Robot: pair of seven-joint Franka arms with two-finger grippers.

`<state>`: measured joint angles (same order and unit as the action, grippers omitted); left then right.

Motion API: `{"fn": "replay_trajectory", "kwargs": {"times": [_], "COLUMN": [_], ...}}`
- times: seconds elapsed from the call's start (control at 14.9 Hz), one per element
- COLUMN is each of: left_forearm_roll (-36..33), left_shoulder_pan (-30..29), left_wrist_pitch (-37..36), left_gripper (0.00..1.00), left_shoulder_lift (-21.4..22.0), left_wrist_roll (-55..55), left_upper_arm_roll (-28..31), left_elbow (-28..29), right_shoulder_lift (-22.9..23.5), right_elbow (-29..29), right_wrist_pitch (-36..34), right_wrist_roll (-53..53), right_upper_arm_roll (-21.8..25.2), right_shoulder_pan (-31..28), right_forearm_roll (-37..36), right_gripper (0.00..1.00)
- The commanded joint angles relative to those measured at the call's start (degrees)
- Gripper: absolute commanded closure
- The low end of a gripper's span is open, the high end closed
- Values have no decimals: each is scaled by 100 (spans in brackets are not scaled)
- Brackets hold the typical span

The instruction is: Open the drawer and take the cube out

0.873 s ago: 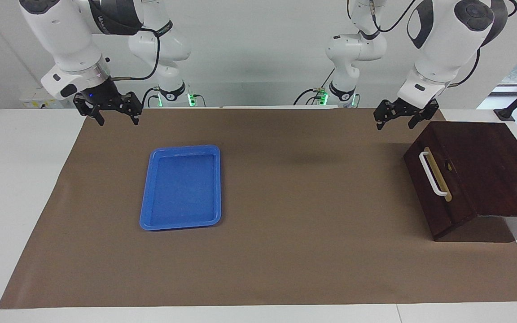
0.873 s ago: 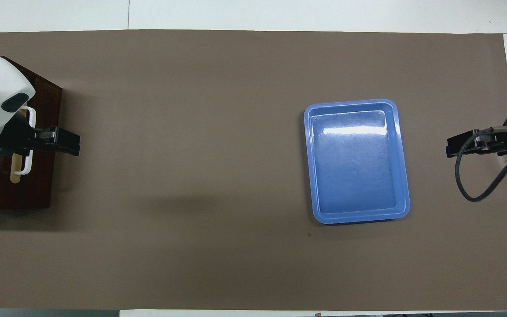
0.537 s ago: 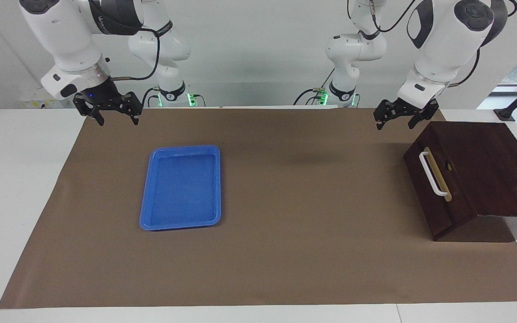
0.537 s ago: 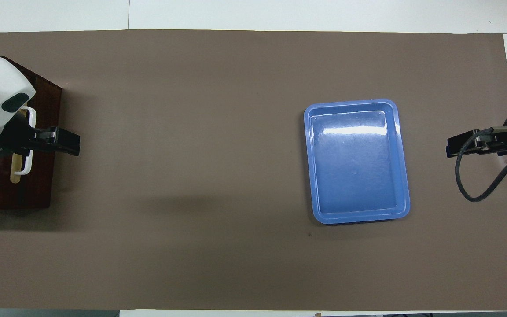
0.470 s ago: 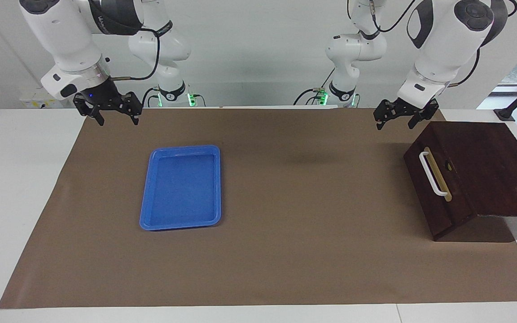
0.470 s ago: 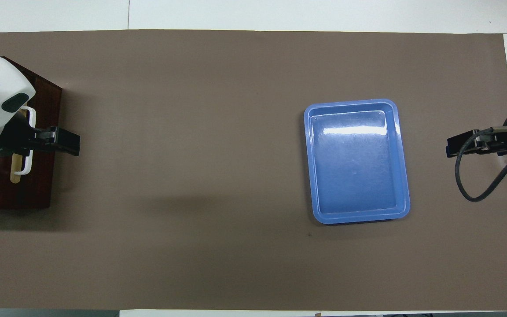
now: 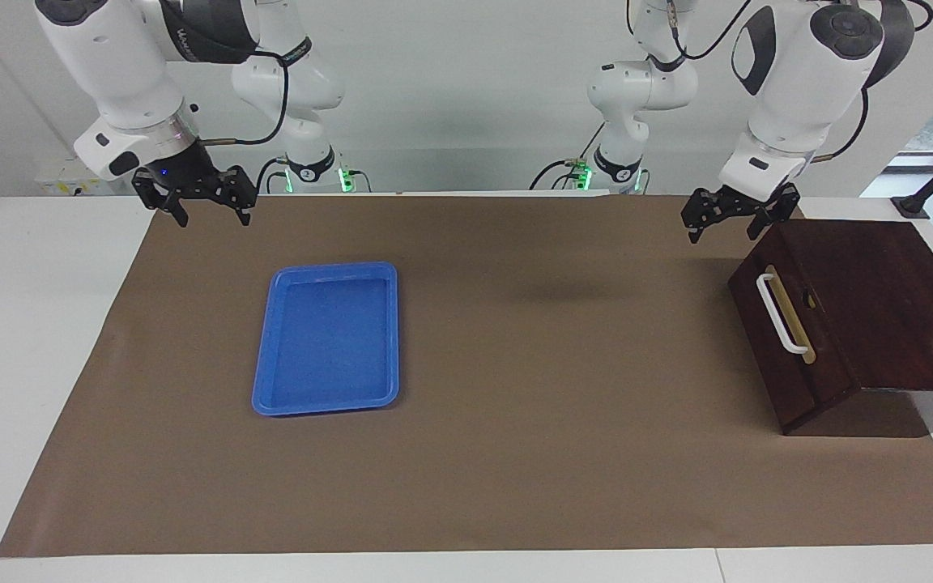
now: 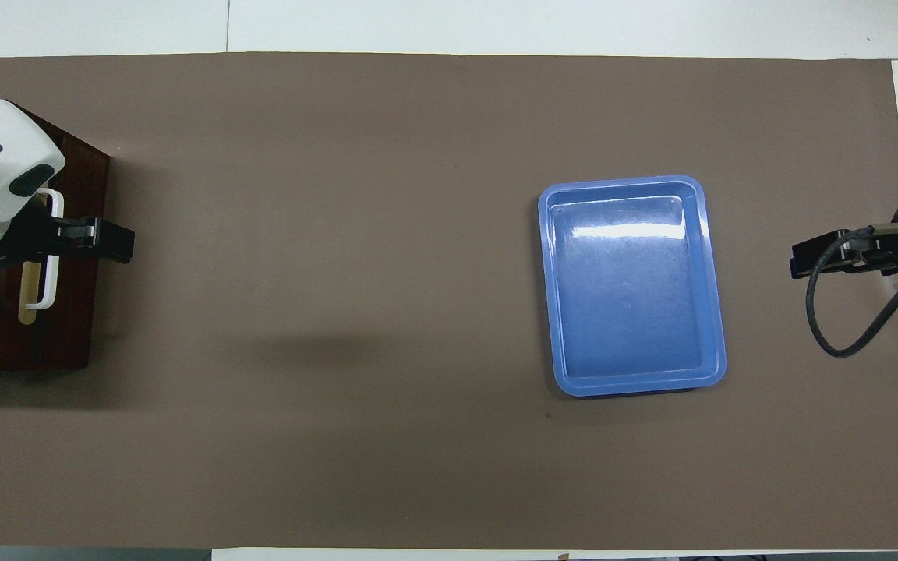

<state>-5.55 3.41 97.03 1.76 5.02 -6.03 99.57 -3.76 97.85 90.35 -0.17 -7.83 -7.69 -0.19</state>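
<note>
The drawer (image 7: 800,366) is shut in the dark wooden box at the left arm's end of the table. Its white bar handle (image 7: 779,314) faces the table's middle. My left gripper (image 7: 723,233) hangs open in the air by the middle of the box's handle side, above the handle and not touching it. In the overhead view the left gripper (image 8: 110,240) overlaps the drawer (image 8: 75,327) near its handle (image 8: 52,273). My right gripper (image 7: 214,219) waits open and empty above the brown mat near the middle of the edge at its own end, and the right gripper (image 8: 806,263) shows there from above too. The cube is hidden.
A blue plastic tray (image 7: 326,340) lies empty on the brown mat (image 7: 564,421) toward the right arm's end; from above the tray (image 8: 632,296) is beside the right gripper. The wooden box's flat top (image 7: 888,300) reaches the table's edge.
My left gripper has shifted slightly toward the wooden box and a little lower, turning a bit at the wrist. The right arm, the drawer and the tray have not moved.
</note>
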Motion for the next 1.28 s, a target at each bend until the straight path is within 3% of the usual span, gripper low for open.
{"fn": "replay_trajectory", "kwargs": {"times": [0.0,0.54,0.81,1.21], "left_forearm_roll": [-402,-1782,-1845,-1880], "left_shoulder_pan": [-24,-358,-622,-657], "left_wrist_pitch": [614,1985,2697,2926], "left_gripper": [0,0,0,0], "left_shoulder_lift": [18,-773,-809,-818], "left_wrist_roll": [-107,-107,-115,-115], "left_upper_arm_roll": [49,58,66,66], "left_elbow": [449,959,1397,1706], "right_shoulder_lift": [-89,-89,-89,-107], "right_elbow": [85,85,68,50], "right_wrist_pitch": [9,0,-201,-290], "right_wrist_roll": [-18,-18,-79,-53], "right_upper_arm_roll": [-61,-61,-70,-105], "right_shoulder_pan": [-75,-75,-13,4], "right_forearm_roll": [-87,-87,-96,-34], "right_gripper": [0,0,0,0]}}
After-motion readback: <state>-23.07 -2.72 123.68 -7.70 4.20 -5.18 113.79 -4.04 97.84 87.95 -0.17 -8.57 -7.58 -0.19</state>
